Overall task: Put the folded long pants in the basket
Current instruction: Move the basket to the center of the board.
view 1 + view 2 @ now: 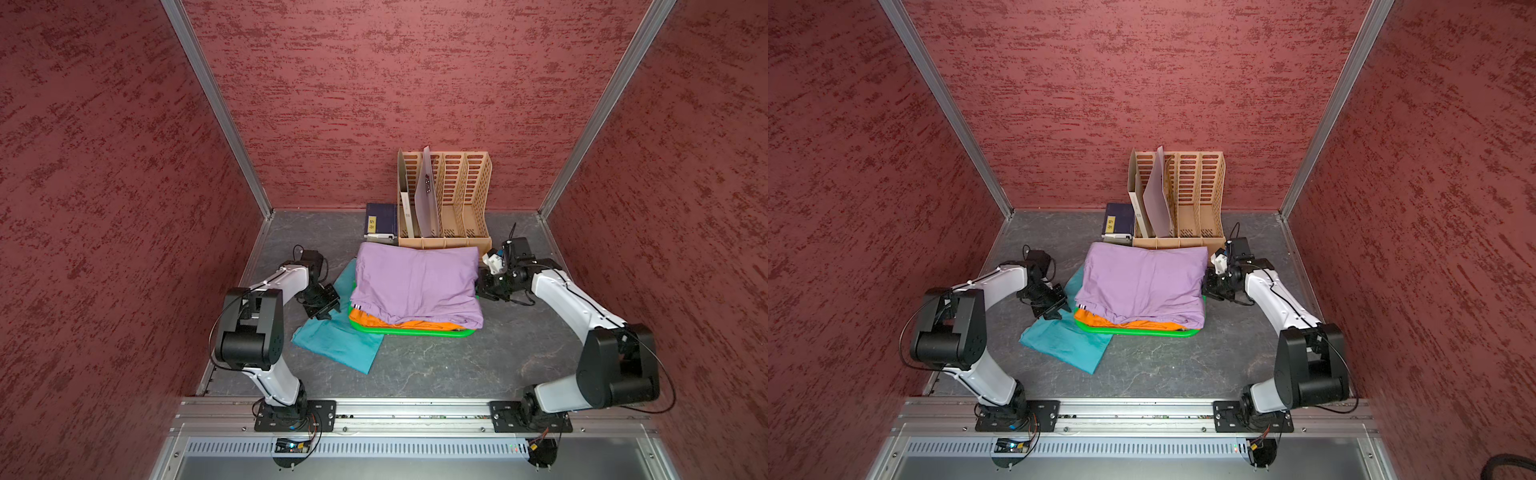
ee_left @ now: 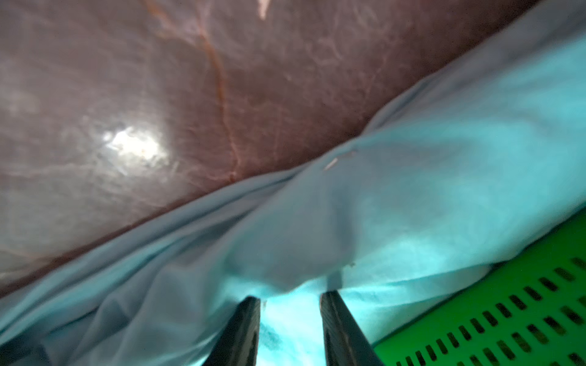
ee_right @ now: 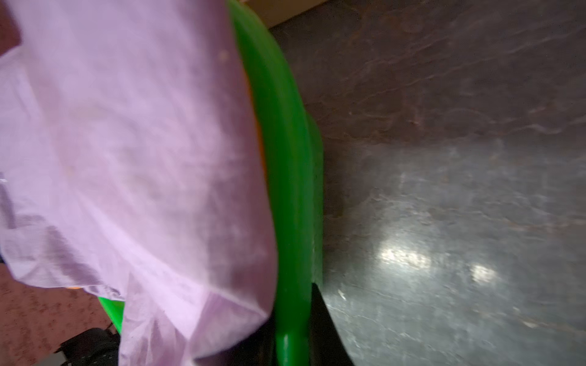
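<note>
1 teal pants (image 1: pixel 337 341) outside basket (image 1: pixel 415 333)

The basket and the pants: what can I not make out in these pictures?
Inside of the basket: in both top views the lilac pants and the orange pants cover it; only its rim shows.
Anything below the orange pants: hidden by the pile.
The teal pants: the side toward the basket is covered by the pile.
The left gripper: left wrist view is blurred; a hold on the teal cloth cannot be told.
</note>
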Robot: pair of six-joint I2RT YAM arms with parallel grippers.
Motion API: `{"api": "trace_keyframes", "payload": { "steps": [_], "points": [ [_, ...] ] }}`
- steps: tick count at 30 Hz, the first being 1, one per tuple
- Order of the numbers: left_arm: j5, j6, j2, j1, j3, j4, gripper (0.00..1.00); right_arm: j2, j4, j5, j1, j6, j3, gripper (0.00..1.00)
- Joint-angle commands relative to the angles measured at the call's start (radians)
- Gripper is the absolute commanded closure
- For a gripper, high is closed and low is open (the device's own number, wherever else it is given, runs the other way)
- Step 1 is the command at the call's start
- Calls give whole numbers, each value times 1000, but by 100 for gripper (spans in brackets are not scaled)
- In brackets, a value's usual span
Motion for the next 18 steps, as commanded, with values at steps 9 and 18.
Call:
{"api": "trace_keyframes", "payload": {
  "steps": [9,18],
  "points": [
    [-110,-13,-60,85,-85,36,64,-9,-76,535,-161,12,44,100],
    [-108,-21,-121,93,-110,46,61,49,-72,560,-209,10,119,97]
  ]
}}
